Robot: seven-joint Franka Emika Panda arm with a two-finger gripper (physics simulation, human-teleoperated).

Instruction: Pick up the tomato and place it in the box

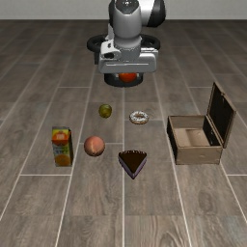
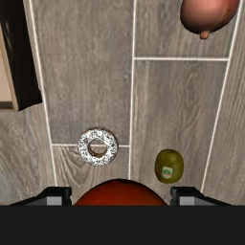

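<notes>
Gripper (image 1: 128, 70) clamped on tomato (image 2: 117, 194) — exterior view adds box (image 1: 198, 152), carton (image 1: 62, 147), cake wedge (image 1: 132, 162)

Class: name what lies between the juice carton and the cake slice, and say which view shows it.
The peach lies on the floor between the carton and the cake. The exterior view shows this.

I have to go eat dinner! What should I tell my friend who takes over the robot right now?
Hand: shut on the tomato, held up off the floor near the robot's base.
Box: lid up, at the exterior view's right, well apart from the hand.
Done: tomato picked up.
Left: carry it over the box, lower it in, let go.
</notes>
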